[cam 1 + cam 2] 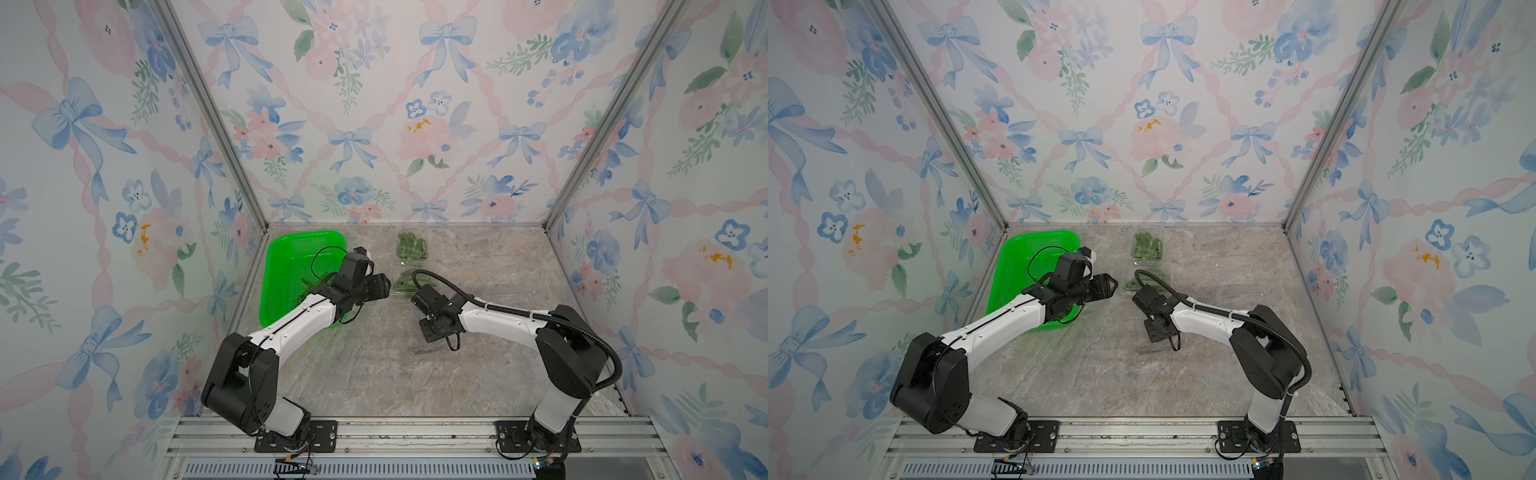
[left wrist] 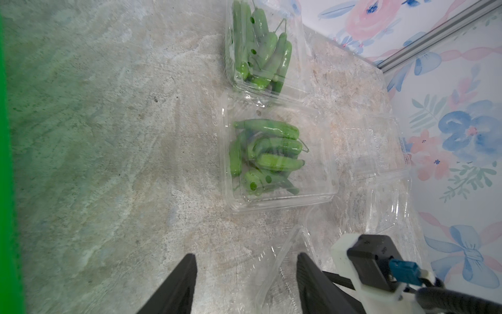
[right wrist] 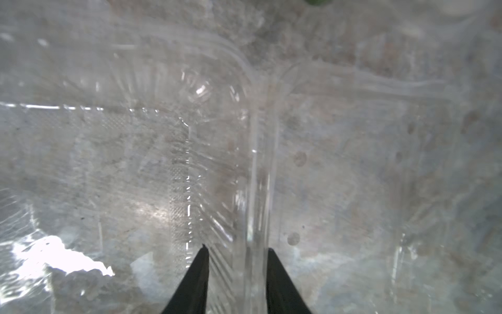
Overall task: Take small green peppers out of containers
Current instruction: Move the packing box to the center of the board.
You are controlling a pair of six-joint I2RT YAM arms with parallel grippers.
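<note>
Two clear containers full of small green peppers lie at the back middle of the table, one behind point(image 1: 412, 247) point(image 2: 260, 49) and one nearer point(image 1: 405, 283) point(image 2: 271, 157). My right gripper point(image 3: 237, 250) point(image 1: 413, 297) has its jaws drawn narrow on the upright wall of an empty clear container point(image 3: 260, 163) just in front of the nearer full one. My left gripper point(image 2: 247, 271) point(image 1: 385, 286) is open beside the basket and points at that same empty container point(image 2: 288, 261), whose raised rim lies below its fingers. Several peppers point(image 1: 309, 291) lie in the basket, partly hidden by the left arm.
A bright green perforated basket point(image 1: 291, 257) sits in the back left corner against the wall. Another empty clear container point(image 2: 380, 163) lies right of the full ones. Floral walls close in three sides. The two arms' wrists are close together mid-table.
</note>
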